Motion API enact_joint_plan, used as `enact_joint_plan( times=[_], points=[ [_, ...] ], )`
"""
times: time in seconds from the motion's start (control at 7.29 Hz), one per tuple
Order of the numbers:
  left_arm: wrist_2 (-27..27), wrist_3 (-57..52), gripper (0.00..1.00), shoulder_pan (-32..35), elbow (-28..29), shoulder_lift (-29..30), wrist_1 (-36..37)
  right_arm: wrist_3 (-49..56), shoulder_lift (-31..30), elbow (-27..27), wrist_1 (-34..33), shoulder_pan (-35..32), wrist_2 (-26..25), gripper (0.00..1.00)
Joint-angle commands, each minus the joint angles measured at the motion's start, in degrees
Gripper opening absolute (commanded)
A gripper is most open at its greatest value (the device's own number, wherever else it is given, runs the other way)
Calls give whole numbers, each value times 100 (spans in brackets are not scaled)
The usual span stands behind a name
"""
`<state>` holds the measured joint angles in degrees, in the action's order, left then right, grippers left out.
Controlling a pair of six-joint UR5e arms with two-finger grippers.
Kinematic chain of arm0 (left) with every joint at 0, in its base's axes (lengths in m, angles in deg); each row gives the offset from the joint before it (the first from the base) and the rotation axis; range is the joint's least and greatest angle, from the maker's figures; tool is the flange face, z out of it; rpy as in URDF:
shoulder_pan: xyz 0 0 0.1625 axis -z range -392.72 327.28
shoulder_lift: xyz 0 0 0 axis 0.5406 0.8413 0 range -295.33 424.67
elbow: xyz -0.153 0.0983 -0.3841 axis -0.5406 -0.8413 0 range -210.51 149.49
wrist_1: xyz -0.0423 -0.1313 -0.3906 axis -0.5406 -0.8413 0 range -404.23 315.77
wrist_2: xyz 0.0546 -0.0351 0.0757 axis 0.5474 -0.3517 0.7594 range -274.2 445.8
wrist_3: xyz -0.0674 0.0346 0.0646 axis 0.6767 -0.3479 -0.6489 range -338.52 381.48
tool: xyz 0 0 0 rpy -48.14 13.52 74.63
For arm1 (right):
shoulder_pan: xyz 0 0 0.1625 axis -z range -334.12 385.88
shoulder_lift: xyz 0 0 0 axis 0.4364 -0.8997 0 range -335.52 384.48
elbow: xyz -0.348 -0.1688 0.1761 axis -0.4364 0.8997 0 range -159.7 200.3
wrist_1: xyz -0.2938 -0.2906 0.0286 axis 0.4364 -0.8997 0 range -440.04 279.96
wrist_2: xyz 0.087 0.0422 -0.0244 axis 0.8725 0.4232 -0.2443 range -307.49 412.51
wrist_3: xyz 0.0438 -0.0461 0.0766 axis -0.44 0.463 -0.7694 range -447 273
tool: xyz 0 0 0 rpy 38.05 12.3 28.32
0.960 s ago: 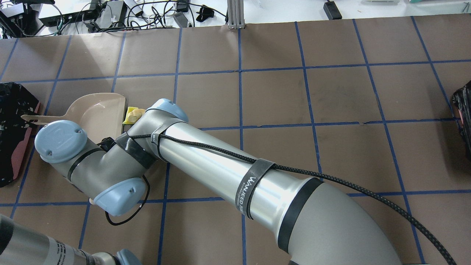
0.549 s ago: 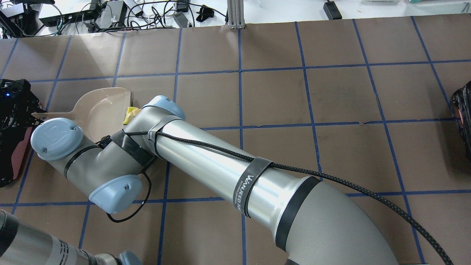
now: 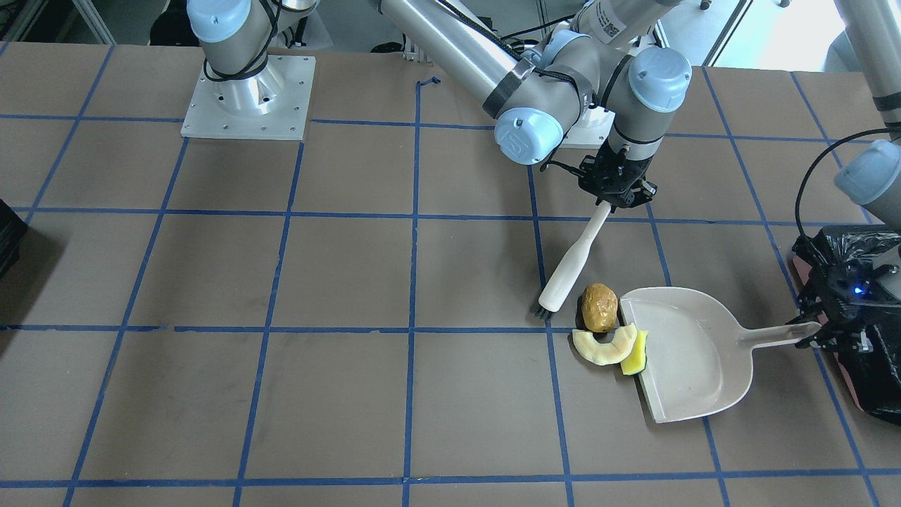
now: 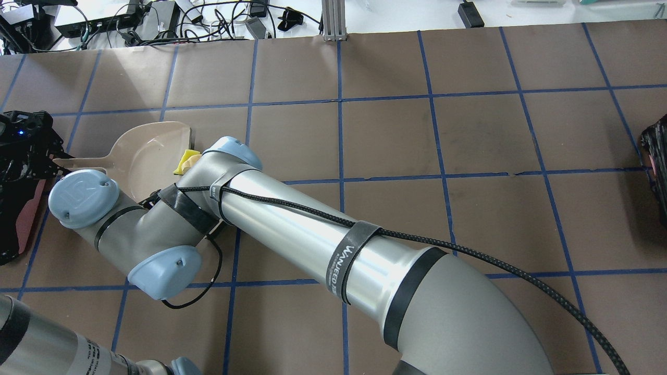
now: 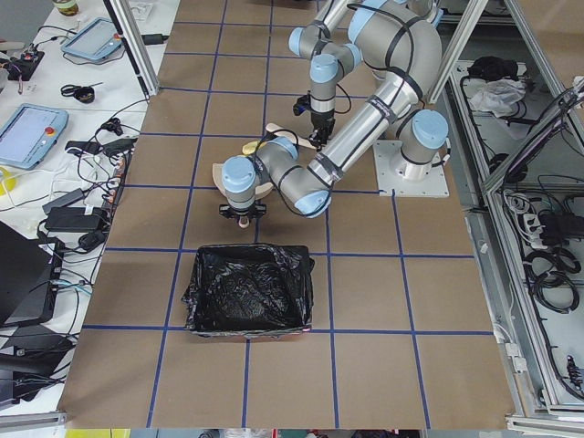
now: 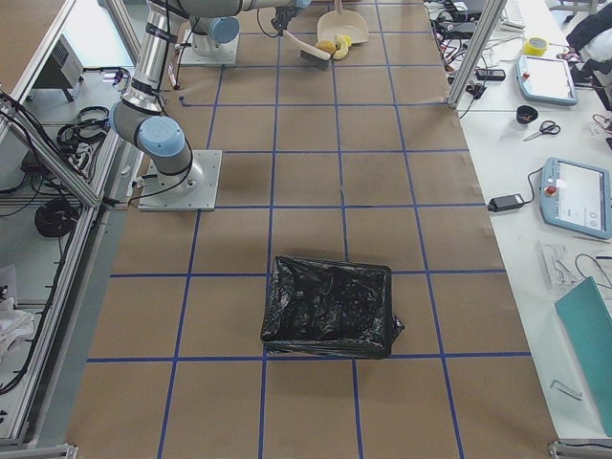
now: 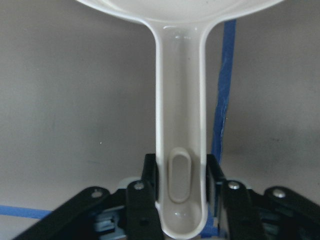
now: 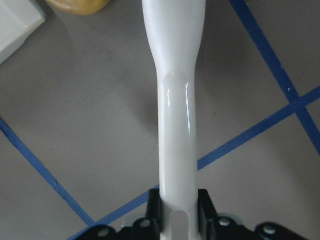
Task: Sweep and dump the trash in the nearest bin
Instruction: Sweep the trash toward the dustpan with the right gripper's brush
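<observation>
Trash, three pieces, grouped on the table at the open lip of the dustpan:
- brown wrinkled potato-like lump, just beside the lip's corner;
- pale crescent peel slice, lying flat, touching the lump on the side away from the robot;
- yellow wedge, between the crescent and the pan, overlapping the lip edge.

None of the three lies inside the pan.

Brush: white handle, tilted, dark bristles down on the table just beside the lump, on the side away from the pan.

Right gripper: fingers closed tight on the upper end of the brush handle.

Left gripper: fingers clamped on either side of the dustpan handle's end.

Bin: black-bag lined, pinkish side showing, at the table's end on the robot's left, just beyond the dustpan handle.

Second black-lined bin: at the opposite end of the table, well apart from the trash.
</observation>
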<state>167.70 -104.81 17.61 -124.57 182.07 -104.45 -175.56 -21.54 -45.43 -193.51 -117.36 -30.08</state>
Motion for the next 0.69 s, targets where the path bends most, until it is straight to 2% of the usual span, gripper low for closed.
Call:
enact_joint_plan(
  times=[0.0, 0.27, 0.41, 0.55],
  points=[
    [10, 8, 0, 2, 2, 11, 36, 111, 76, 77, -61, -3, 24, 0],
    [80, 34, 0, 2, 2, 11, 36, 226, 120, 156, -53, -3, 163, 0],
    [733, 87, 0, 20, 2, 37, 262, 235, 120, 156, -53, 6, 164, 0],
    [949, 70, 0, 107, 2, 63, 412, 226, 103, 156, -44, -3, 164, 0]
  ],
)
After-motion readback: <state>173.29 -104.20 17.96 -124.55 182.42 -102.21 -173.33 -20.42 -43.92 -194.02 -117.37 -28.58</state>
